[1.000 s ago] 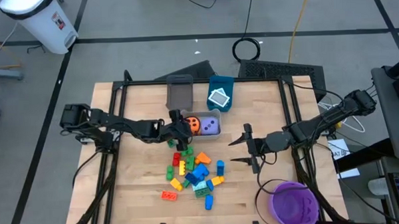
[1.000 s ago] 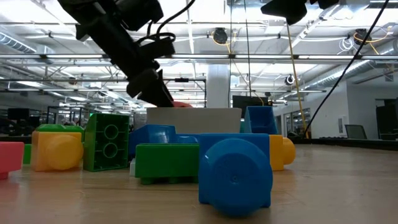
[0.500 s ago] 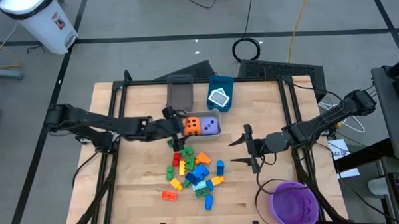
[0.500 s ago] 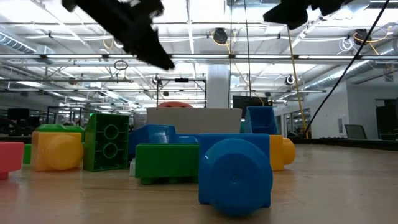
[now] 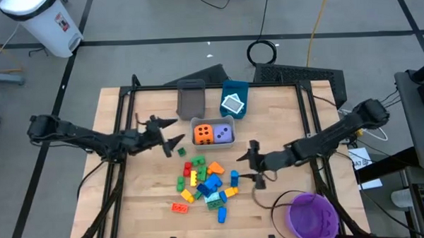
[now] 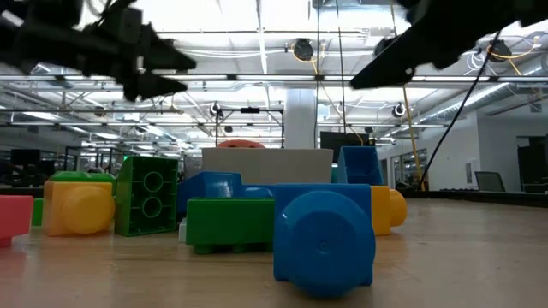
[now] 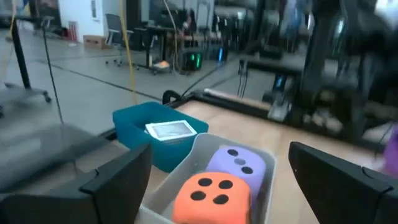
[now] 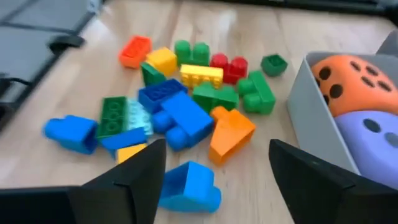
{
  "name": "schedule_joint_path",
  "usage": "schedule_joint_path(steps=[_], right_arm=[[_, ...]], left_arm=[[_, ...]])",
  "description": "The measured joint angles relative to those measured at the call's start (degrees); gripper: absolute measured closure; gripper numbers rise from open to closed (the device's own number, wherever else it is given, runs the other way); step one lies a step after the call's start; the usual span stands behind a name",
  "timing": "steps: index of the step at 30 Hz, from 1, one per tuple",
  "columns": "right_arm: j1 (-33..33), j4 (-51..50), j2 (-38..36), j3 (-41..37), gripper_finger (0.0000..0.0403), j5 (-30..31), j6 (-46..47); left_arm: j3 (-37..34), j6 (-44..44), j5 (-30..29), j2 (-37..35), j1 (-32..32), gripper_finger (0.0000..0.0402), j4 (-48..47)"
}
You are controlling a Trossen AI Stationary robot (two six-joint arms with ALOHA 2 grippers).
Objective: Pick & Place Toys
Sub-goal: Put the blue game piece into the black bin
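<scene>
My left gripper (image 5: 176,137) is open and empty, left of the grey bin (image 5: 195,125); it also shows in the low view (image 6: 175,74). The orange die (image 5: 204,134) and the purple die (image 5: 224,134) lie side by side in that bin, which the left wrist view shows straight ahead (image 7: 200,144). My right gripper (image 5: 252,162) is open and empty, just right of the pile of small coloured bricks (image 5: 203,183) lying on the table. A white-teal tile (image 5: 233,103) lies in the blue bin (image 5: 235,86).
A second grey bin (image 5: 191,98) stands behind the dice bin. The round purple bowl (image 5: 313,216) sits at the near right corner. A lone blue brick (image 5: 234,177) stands at the pile's right edge, close to my right gripper. Bare wood lies at the near left.
My left gripper has risen from the grey bin and drawn back toward the table's left edge; the orange die, half hidden under it before, now lies uncovered in the bin. My right gripper has moved toward the table's left, closer to the brick pile.
</scene>
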Motion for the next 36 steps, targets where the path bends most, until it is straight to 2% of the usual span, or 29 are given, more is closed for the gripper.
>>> schedule_joint_path(steps=[4, 8, 11, 13, 19, 26, 31, 36], right_arm=[[-0.6, -1.0, 6.1, 3.2, 0.0106, -0.8, 0.1], [-0.5, 3.3, 10.0, 4.4, 0.0091, -11.9, 2.3], [-0.5, 2.5, 12.3, 4.9, 0.0092, -20.7, 5.5], [-0.5, 2.3, 13.5, 4.9, 0.0097, -23.1, 7.5], [0.6, -4.5, 14.2, 4.9, 0.0114, -22.6, 11.2], [0.1, -7.1, 13.5, 4.9, 0.0126, -8.6, 6.7], [0.0, -6.2, 11.8, 4.9, 0.0129, -11.3, 8.1], [0.4, -2.5, 11.9, 4.9, 0.0130, -19.3, 10.2]], left_arm=[[-5.9, -5.4, 0.2, -0.7, 0.1, 0.0017, 7.6], [-6.8, -6.1, 0.3, -0.5, 0.1, 0.0021, 7.7], [-6.8, -6.2, 0.4, -0.4, 0.1, 0.0022, 7.3], [-6.8, -6.4, 0.4, -0.4, 0.1, 0.0022, 7.4], [-6.8, -6.4, 0.4, -0.4, 0.1, 0.0023, 7.4], [-6.8, -6.4, 0.4, -0.4, 0.1, 0.0016, 7.3], [-6.8, -6.4, 0.4, -0.4, 0.1, 0.0021, 7.3], [-6.8, -6.3, 0.4, -0.4, 0.1, 0.0022, 7.3]])
